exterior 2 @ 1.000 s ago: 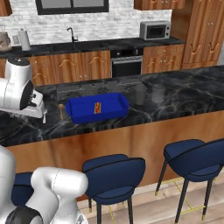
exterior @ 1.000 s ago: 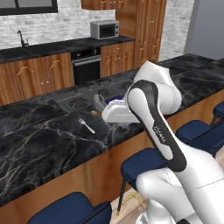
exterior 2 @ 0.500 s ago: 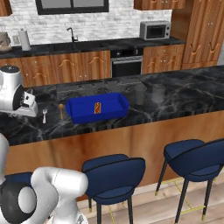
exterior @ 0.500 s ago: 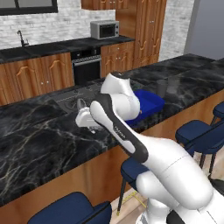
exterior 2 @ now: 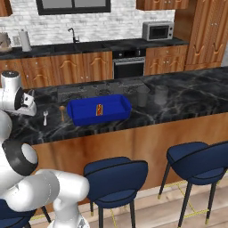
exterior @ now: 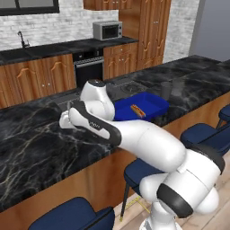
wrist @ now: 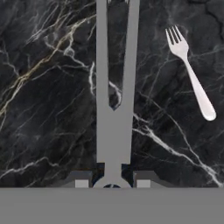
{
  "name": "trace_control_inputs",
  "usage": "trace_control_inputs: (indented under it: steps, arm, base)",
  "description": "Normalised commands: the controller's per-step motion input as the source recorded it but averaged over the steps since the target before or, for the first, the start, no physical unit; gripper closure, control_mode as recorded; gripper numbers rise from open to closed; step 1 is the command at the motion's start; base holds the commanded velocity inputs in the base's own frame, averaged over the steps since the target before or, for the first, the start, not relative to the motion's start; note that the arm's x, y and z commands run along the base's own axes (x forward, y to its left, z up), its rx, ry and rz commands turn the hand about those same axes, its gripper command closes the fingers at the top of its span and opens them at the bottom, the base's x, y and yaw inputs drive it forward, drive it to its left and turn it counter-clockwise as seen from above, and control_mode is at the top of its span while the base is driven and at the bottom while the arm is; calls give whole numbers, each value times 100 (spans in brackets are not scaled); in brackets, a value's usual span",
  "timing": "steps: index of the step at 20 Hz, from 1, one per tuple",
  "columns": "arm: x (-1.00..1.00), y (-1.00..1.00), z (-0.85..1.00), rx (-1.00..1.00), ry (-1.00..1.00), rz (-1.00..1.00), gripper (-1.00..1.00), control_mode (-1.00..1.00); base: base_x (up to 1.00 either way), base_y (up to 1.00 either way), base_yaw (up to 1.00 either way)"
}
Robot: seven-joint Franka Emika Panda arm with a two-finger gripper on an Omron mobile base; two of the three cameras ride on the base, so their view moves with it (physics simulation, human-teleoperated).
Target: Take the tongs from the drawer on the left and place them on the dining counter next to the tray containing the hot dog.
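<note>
The tongs (wrist: 113, 87) are held by their joined end between the two dark finger tips of the gripper (wrist: 112, 180), which is closed on them. In the hand view the two grey arms of the tongs run away from the fingers, side by side, over the black marble of the dining counter (wrist: 48, 131). Whether the tongs touch the marble or are kept just above it cannot be told.

A white fork (wrist: 190, 72) is seen on the counter just beside the tongs, apart from them. In the right base view the same fork (exterior 2: 45, 117) lies near the gripper (exterior 2: 32, 104), and a small brown wooden utensil (exterior 2: 62, 113) lies between the fork and the tray.

The blue tray (exterior 2: 100, 109) is placed further along the dining counter, and a hot dog (exterior 2: 99, 109) is seen inside it. Two dark tumblers (exterior 2: 151, 95) stand beyond the tray. Blue stools (exterior 2: 116, 178) are lined up in front of the counter.
</note>
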Motion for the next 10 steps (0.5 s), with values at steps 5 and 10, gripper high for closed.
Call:
trace_control_inputs:
  steps: [5,10]
  arm:
    - [2,0,-14,0,1,0,100,-100]
    - [3,0,-39,-1,3,6,100,-100]
  base:
    - [0,0,0]
    - [0,0,0]
